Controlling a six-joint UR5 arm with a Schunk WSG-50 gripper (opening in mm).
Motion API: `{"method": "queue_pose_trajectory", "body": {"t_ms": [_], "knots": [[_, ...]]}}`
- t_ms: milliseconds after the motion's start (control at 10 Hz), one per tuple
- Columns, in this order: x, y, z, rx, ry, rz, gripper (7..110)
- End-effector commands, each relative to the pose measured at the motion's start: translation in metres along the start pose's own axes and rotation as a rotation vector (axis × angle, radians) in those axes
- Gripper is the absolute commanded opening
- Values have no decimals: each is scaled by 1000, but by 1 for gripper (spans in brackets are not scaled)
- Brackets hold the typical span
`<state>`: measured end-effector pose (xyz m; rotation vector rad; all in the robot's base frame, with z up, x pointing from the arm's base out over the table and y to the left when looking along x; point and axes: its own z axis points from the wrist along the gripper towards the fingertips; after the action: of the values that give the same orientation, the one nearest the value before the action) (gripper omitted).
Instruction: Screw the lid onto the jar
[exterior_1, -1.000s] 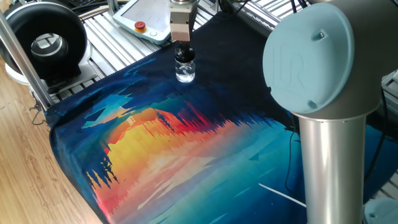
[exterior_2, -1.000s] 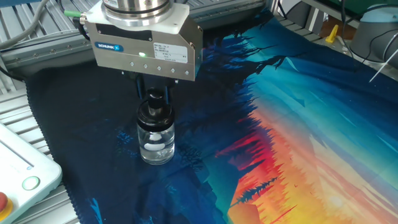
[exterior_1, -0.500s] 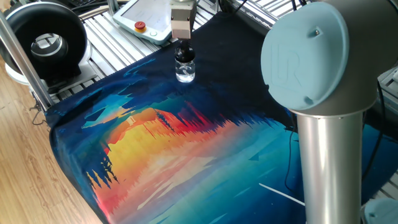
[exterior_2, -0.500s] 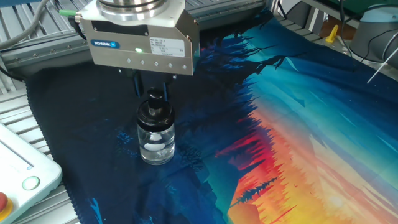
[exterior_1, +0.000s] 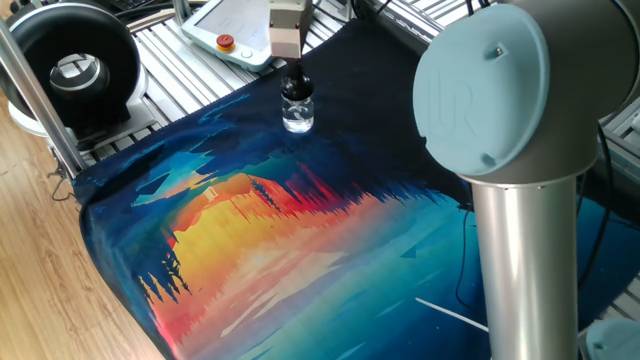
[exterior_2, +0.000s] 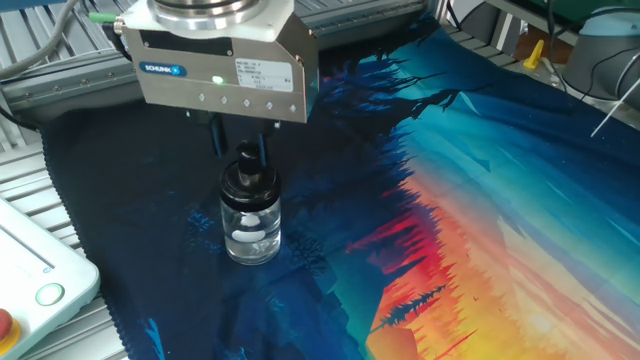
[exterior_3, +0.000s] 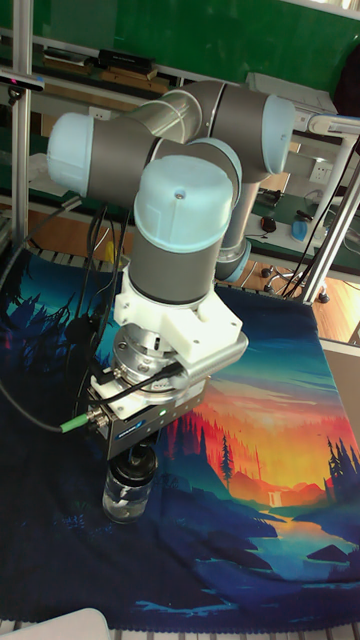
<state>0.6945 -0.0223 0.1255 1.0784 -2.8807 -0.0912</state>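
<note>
The jar, a small clear glass bottle, stands upright on the dark part of the printed cloth. The black lid sits on its neck. My gripper hangs straight above it, open. Its two dark fingers flank the lid's rounded tip with a gap on each side and do not touch it. In the one fixed view the jar and lid stand just below the gripper. In the tall fixed view most of the lid shows below the gripper body, and the jar shows beneath it.
A white pendant with a red button lies behind the jar, close to its left in the other fixed view. A large black ring-shaped device and a metal post stand at the far left. The arm's big elbow fills the right foreground.
My gripper has risen a little, so its fingers now reach only the lid's tip. The jar and lid have stayed put.
</note>
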Motion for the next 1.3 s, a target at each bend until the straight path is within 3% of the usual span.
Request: {"method": "queue_pose_trajectory", "body": {"t_ms": [0, 300, 700, 900, 1200], "knots": [[-6, -1, 2, 13, -5, 11, 44], [8, -25, -3, 99, 51, -7, 44], [5, -16, -4, 80, 42, 17, 44], [2, -3, 0, 59, 44, 60, 44], [2, 18, 15, 39, 64, 47, 44]]}}
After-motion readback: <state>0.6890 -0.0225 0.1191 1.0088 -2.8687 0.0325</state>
